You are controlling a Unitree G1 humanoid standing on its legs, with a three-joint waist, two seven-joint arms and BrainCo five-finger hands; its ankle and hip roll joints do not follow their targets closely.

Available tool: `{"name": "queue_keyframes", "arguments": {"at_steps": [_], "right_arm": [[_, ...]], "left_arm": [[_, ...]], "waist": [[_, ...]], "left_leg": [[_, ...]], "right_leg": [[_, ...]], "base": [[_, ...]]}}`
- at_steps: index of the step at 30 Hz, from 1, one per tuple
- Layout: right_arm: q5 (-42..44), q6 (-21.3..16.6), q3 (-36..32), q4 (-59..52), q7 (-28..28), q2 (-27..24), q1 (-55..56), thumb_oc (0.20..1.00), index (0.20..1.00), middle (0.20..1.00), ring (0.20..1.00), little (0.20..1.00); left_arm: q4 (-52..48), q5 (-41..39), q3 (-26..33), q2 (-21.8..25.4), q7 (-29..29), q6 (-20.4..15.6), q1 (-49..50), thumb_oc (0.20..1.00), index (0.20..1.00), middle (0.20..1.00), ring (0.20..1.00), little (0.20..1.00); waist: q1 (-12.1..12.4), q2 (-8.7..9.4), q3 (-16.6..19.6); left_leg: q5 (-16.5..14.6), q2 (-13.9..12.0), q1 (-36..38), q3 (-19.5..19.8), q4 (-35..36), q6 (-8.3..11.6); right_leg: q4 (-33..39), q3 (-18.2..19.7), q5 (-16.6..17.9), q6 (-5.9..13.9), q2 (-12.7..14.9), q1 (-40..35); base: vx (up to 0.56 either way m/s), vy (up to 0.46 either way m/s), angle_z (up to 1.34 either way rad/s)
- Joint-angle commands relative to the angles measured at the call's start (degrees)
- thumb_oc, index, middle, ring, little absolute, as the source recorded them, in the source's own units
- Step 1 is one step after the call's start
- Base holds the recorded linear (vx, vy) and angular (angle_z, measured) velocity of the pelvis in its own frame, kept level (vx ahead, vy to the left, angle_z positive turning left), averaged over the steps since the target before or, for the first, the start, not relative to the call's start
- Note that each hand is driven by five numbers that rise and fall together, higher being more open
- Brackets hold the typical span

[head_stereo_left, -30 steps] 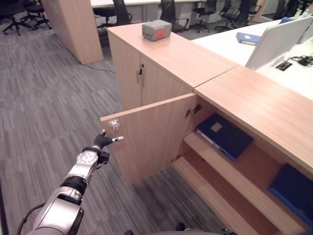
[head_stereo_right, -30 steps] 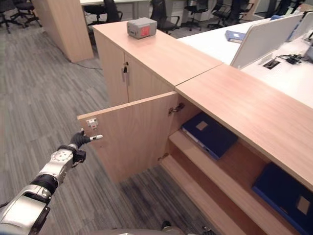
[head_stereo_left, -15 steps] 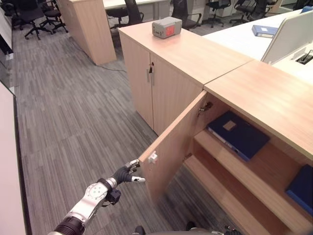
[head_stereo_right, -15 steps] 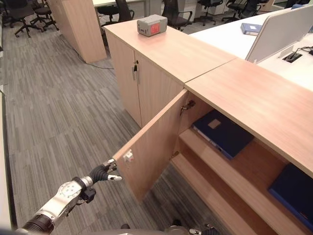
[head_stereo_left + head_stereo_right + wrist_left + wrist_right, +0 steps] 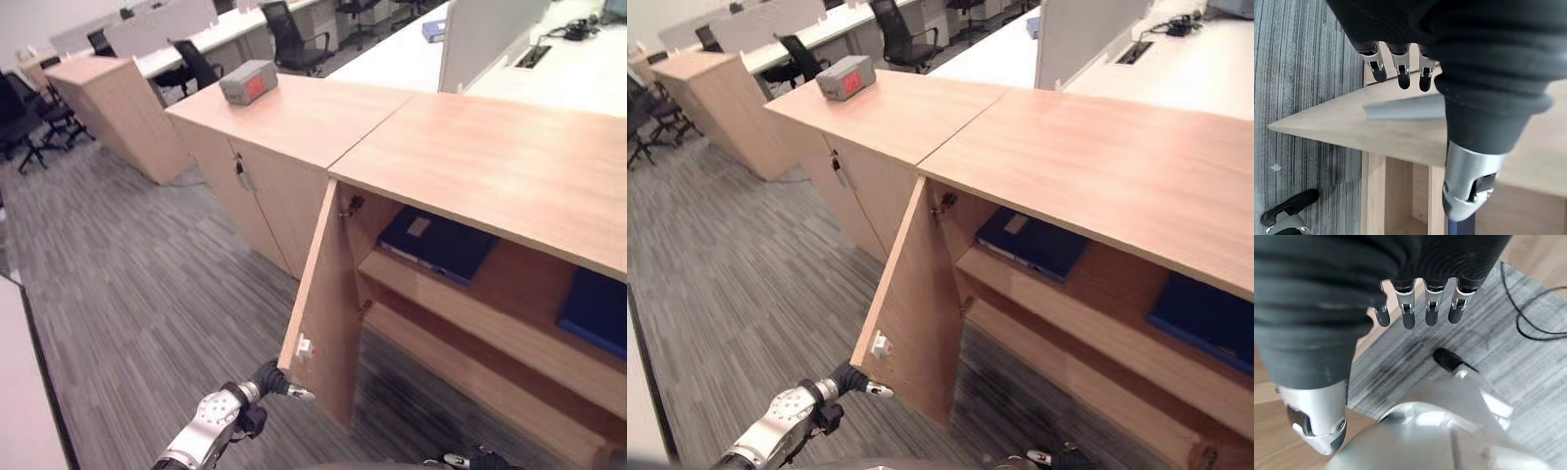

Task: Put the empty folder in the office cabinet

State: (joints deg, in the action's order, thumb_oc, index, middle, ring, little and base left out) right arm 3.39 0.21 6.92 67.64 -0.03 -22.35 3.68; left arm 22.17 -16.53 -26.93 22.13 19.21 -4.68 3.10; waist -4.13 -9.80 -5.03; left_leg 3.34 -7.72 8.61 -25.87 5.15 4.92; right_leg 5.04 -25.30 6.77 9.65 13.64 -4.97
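Observation:
A dark blue folder (image 5: 437, 241) lies flat on the upper shelf of the open office cabinet (image 5: 470, 323). A second blue folder (image 5: 594, 313) lies further right on the same shelf. The cabinet door (image 5: 324, 294) stands open, nearly edge-on to me. My left hand (image 5: 270, 380) is at the door's upper outer corner, just below a small white latch (image 5: 304, 346). Its fingers (image 5: 1403, 74) are straight against the door's edge (image 5: 1376, 128) and it holds nothing. My right hand (image 5: 1430, 308) hangs open over the carpet with straight fingers.
A grey box with a red face (image 5: 248, 81) sits on the neighbouring cabinet (image 5: 284, 117), whose doors are closed. Another wooden cabinet (image 5: 116, 113) and office chairs (image 5: 294, 37) stand beyond. A blue folder (image 5: 434, 29) lies on the white desk behind. Grey carpet (image 5: 127, 284) stretches to the left.
The door has swung from wide open partway towards closed, with my left hand following its outer edge toward me. The camera has also shifted.

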Motion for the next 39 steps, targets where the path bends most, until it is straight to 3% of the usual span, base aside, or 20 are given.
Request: {"name": "queue_keyframes", "arguments": {"at_steps": [1, 5, 6, 8, 10, 11, 12, 13, 14, 15, 16, 19, 20, 21, 30, 39], "right_arm": [[2.2, -0.8, 0.7, 2.4, -0.6, 1.4, -3.8, 1.0, 1.0, 1.0, 1.0, 1.0], [2.7, -1.0, 0.8, 2.5, -0.7, 0.6, -3.6, 1.0, 1.0, 1.0, 1.0, 1.0], [2.9, -1.0, 1.1, 2.3, -1.0, 0.5, -3.7, 1.0, 1.0, 1.0, 1.0, 1.0], [1.5, -1.0, 3.4, 2.1, -0.8, 0.3, -3.8, 1.0, 1.0, 1.0, 1.0, 1.0], [1.1, -0.9, 4.2, 2.4, -0.8, 0.1, -4.3, 1.0, 1.0, 1.0, 1.0, 1.0], [0.7, -0.7, 4.9, 2.6, -0.9, -0.2, -4.4, 1.0, 1.0, 1.0, 1.0, 1.0], [0.7, -0.6, 4.9, 2.8, -0.9, -0.4, -4.4, 1.0, 1.0, 1.0, 1.0, 1.0], [0.5, -0.5, 4.8, 3.4, -1.0, -0.8, -4.2, 1.0, 1.0, 1.0, 1.0, 1.0], [0.4, -0.4, 4.9, 3.6, -1.1, -0.8, -4.2, 1.0, 1.0, 1.0, 1.0, 1.0], [0.4, -0.4, 4.9, 3.6, -1.1, -0.8, -4.2, 1.0, 1.0, 1.0, 1.0, 1.0], [0.2, -0.3, 5.0, 3.7, -1.3, -1.3, -4.5, 1.0, 1.0, 1.0, 1.0, 1.0], [-0.6, -0.4, 5.2, 3.6, -1.0, -0.8, -3.9, 1.0, 1.0, 1.0, 1.0, 1.0], [-0.4, -0.3, 4.5, 3.2, -0.6, 0.1, -2.4, 1.0, 1.0, 1.0, 1.0, 1.0], [-0.4, -0.3, 4.5, 3.2, -0.6, 0.1, -2.4, 1.0, 1.0, 1.0, 1.0, 1.0], [2.8, -1.0, 4.8, 1.8, 0.8, 2.8, -0.6, 1.0, 1.0, 1.0, 1.0, 1.0], [3.4, -1.0, 4.8, 2.4, 1.0, 3.2, -0.5, 1.0, 1.0, 1.0, 1.0, 1.0]], "left_arm": [[-1.1, -1.4, 1.2, -2.1, -2.5, -2.8, -7.1, 1.0, 1.0, 1.0, 1.0, 1.0], [2.7, -0.9, 0.3, -4.8, -4.1, -2.7, -10.2, 1.0, 1.0, 1.0, 1.0, 1.0], [4.0, -1.1, 0.0, -5.6, -4.9, -2.7, -11.7, 1.0, 1.0, 1.0, 1.0, 1.0], [6.1, -1.3, 0.5, -6.8, -7.2, -3.4, -14.2, 1.0, 1.0, 1.0, 1.0, 1.0], [7.1, -1.3, 0.5, -7.2, -8.3, -3.8, -15.0, 1.0, 1.0, 1.0, 1.0, 1.0], [8.2, -1.8, 0.7, -7.9, -9.9, -4.2, -16.5, 1.0, 1.0, 1.0, 1.0, 1.0], [8.3, -2.1, 0.9, -8.1, -10.4, -4.3, -17.1, 1.0, 1.0, 1.0, 1.0, 1.0], [9.0, -2.5, 1.1, -8.4, -11.4, -4.6, -17.9, 1.0, 1.0, 1.0, 1.0, 1.0], [9.8, -2.7, 1.2, -8.5, -11.8, -4.8, -18.4, 1.0, 1.0, 1.0, 1.0, 1.0], [9.8, -2.7, 1.2, -8.5, -11.8, -4.8, -18.4, 1.0, 1.0, 1.0, 1.0, 1.0], [10.8, -2.7, 2.1, -7.9, -12.7, -4.8, -19.5, 1.0, 1.0, 1.0, 1.0, 1.0], [12.6, -2.7, 2.8, -8.2, -13.4, -5.2, -20.7, 1.0, 1.0, 1.0, 1.0, 1.0], [16.3, -3.7, 6.0, -7.6, -14.9, -5.2, -21.7, 1.0, 1.0, 1.0, 1.0, 1.0], [16.3, -3.7, 6.0, -7.6, -14.9, -5.2, -21.7, 1.0, 1.0, 1.0, 1.0, 1.0], [33.1, -6.4, 13.2, 0.4, -18.1, -5.1, -34.0, 1.0, 1.0, 1.0, 1.0, 1.0], [36.2, -5.6, 14.4, 4.4, -19.4, -5.6, -40.3, 1.0, 1.0, 1.0, 1.0, 1.0]], "waist": [[-3.0, 2.85, -2.1], [-5.6, 2.79, -2.6], [-6.1, 3.01, -3.4], [-7.4, 4.23, -3.7], [-7.1, 4.47, -3.8], [-6.4, 5.2, -3.6], [-5.8, 5.68, -3.4], [-4.3, 6.76, -3.2], [-3.5, 7.11, -3.0], [-3.5, 7.11, -3.0], [-2.0, 7.23, -3.4], [-2.5, 7.0, -2.7], [-4.2, 7.48, -0.8], [-4.1, 7.51, -0.9], [-7.4, 9.98, 1.5], [-8.1, 11.06, 1.7]], "left_leg": [[-2.8, 0.4, 1.2, 0.7, -1.6, 1.95], [-2.6, -2.0, 1.1, -1.2, -5.6, 3.41], [-0.5, -4.0, -0.5, -1.2, -8.8, 4.71], [0.6, -6.9, -1.6, -0.1, -14.8, 5.81], [2.2, -7.3, -2.2, 2.0, -16.6, 6.18], [2.3, -6.0, -3.1, 7.9, -15.3, 5.57], [1.3, -4.9, -3.9, 10.8, -13.5, 4.97], [-2.0, -2.8, -5.4, 18.0, -9.4, 4.28], [-1.6, -1.7, -7.2, 21.5, -7.6, 4.21], [-1.6, -1.7, -7.2, 21.5, -7.6, 4.21], [-0.7, 0.4, -9.7, 27.0, -4.6, 4.05], [-0.8, 0.0, -7.1, 25.7, -1.4, 4.26], [-1.7, 0.0, -4.4, 22.9, -0.2, 3.69], [-1.8, 0.0, -4.3, 22.7, -0.2, 3.68], [-5.0, 1.5, 0.1, 14.9, -0.2, 1.96], [-5.8, 2.4, 0.5, 13.6, -0.2, 1.09]], "right_leg": [[-1.2, 1.8, -4.5, 2.43, 1.3, -2.6], [-1.2, 4.2, -5.9, 1.05, -0.6, -2.5], [-1.2, 4.9, -6.5, 0.61, -1.5, -2.4], [-1.1, 8.8, -7.3, -0.93, -3.3, -1.0], [-1.0, 10.5, -7.6, -1.12, -3.9, -0.8], [-0.9, 13.2, -7.8, -0.71, -4.0, -0.3], [-0.9, 14.5, -7.7, -0.41, -3.7, 0.1], [-0.7, 17.3, -8.3, 0.32, -3.5, -0.4], [-0.5, 18.7, -8.4, 0.47, -3.6, -0.6], [-0.5, 18.7, -8.4, 0.47, -3.6, -0.5], [-0.6, 21.7, -8.8, 0.3, -4.6, -1.1], [-0.6, 23.0, -8.9, 0.38, -5.2, -1.2], [-0.6, 25.0, -8.5, 0.76, -4.7, -1.1], [-0.6, 25.2, -8.6, 0.78, -4.7, -1.2], [-1.2, 28.7, -6.1, 3.71, -2.4, 0.1], [-3.2, 28.4, -5.5, 5.17, -1.3, 1.7]], "base": [[0.03, -0.127, -0.33], [0.01, -0.131, -0.4], [-0.02, -0.237, -0.43], [0.01, -0.193, -0.62], [0.05, -0.037, -0.94], [0.11, 0.011, -0.97], [0.27, 0.022, -1.73], [0.28, 0.009, -1.22], [0.23, 0.005, -1.17], [0.19, -0.036, -0.52], [0.12, -0.033, -0.73], [0.17, 0.045, -1.7], [0.18, 0.103, -0.41], [0.22, 0.141, -0.13], [0.06, 0.091, -0.37], [0.01, 0.058, -0.16]]}}
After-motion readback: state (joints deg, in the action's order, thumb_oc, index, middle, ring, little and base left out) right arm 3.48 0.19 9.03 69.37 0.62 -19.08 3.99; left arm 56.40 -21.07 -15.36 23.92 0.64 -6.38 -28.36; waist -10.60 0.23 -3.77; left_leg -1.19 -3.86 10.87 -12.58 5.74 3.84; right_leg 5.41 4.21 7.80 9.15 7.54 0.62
